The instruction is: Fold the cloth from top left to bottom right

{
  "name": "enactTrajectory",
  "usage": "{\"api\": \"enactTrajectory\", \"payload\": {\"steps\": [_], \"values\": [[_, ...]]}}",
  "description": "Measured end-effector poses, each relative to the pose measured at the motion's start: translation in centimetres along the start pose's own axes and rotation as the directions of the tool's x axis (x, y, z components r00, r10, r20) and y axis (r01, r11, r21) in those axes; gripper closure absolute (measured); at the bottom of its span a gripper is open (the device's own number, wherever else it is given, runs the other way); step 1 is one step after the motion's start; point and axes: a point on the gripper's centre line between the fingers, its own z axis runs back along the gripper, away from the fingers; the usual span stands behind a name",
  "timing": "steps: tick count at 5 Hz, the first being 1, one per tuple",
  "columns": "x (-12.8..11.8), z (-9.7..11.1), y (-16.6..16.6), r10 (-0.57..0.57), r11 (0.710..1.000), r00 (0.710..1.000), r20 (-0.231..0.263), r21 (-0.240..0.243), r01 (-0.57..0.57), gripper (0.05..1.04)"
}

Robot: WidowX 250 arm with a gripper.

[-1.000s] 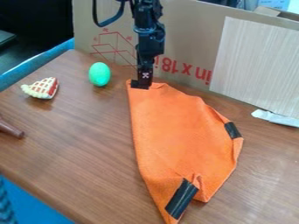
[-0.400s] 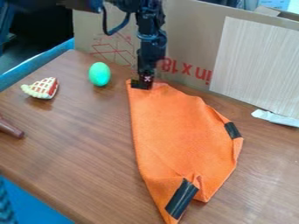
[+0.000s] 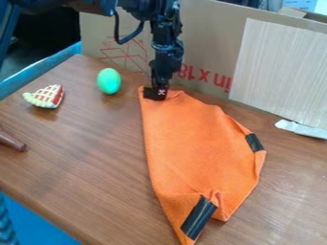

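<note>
My black gripper (image 3: 156, 93) hangs at the top left corner of the orange cloth (image 3: 195, 143), by the dark patch there. Whether it holds the fabric I cannot tell. The cloth lies on the table with a long straight left side and a bulging right side. Black tape marks its right edge and its bottom part, where the fabric is creased and folded over in a small pleat. Its lower tip points toward the front of the table.
A green egg (image 3: 108, 81) and a toy pie slice (image 3: 45, 96) lie left of the cloth. A brown rod-like object (image 3: 11, 141) is at the left edge. Behind stands a cardboard box (image 3: 211, 45); a white strip (image 3: 301, 129) lies at the right on the wooden table (image 3: 83, 162).
The gripper has come slightly down and to the right at the cloth's corner, and more of the arm shows at the upper left. The cloth has stayed where it was.
</note>
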Motion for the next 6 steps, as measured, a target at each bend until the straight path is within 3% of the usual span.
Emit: {"api": "enactTrajectory", "payload": {"steps": [1, 2, 3, 4, 5, 6], "values": [[-0.2, -0.4, -0.4, 0.003, 1.0, 1.0, -0.012, -0.007, -0.003, 0.713], [-0.1, -0.4, -0.8, -0.012, 1.0, 1.0, -0.016, 0.007, 0.012, 0.905], [-0.1, -0.3, -1.1, -0.012, 1.0, 1.0, -0.009, 0.005, 0.012, 1.0], [-0.2, 0.2, -2.1, -0.001, 1.0, 0.999, 0.034, -0.028, 0.002, 1.015], [0.1, 2.8, -3.8, 0.005, 1.0, 0.996, 0.092, -0.03, -0.002, 1.015], [1.2, 5.8, -5.4, -0.016, 1.0, 0.991, 0.136, 0.012, 0.014, 1.015]]}}
